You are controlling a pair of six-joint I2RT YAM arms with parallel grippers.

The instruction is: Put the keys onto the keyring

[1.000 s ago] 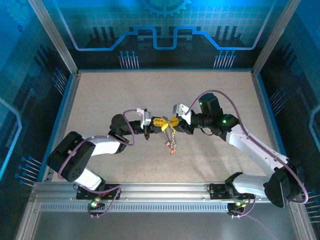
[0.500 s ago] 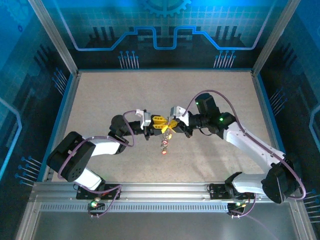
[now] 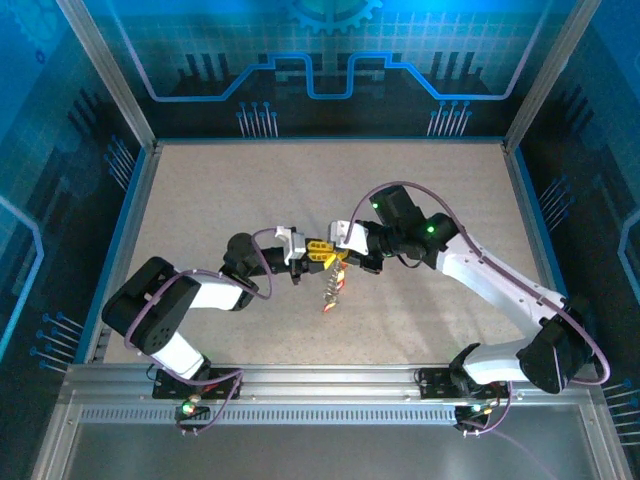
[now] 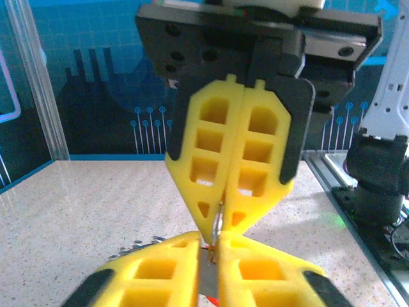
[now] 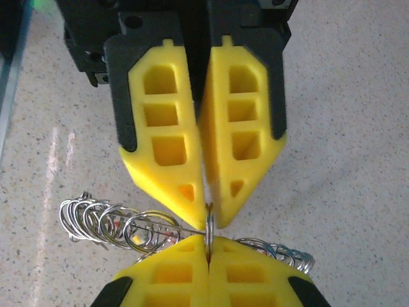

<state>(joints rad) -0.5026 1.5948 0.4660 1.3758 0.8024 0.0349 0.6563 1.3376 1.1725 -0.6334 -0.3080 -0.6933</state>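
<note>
My left gripper [image 3: 320, 250] and right gripper [image 3: 345, 250] meet tip to tip above the middle of the table. Only the right is shut on the keyring [image 3: 334, 256], a thin silver ring seen edge-on. In the right wrist view the keyring [image 5: 209, 224] stands upright between my right gripper [image 5: 209, 248] below and the left gripper [image 5: 208, 210] above. In the left wrist view the keyring [image 4: 218, 225] is between my left gripper [image 4: 215, 248] and the right gripper [image 4: 221, 217]. A coil of small rings [image 5: 115, 222] carrying tiny red and yellow keys [image 3: 329, 298] hangs from it.
The sandy tabletop [image 3: 200, 200] is walled by blue panels and metal posts [image 3: 130, 170]. An aluminium rail [image 3: 320, 385] runs along the near edge, by the arm bases. More small rings [image 5: 281, 252] trail to the right behind my right fingers.
Both grippers have shifted a little lower, still tip to tip. The right arm has reached further left, and the hanging keys have swung down and left.
</note>
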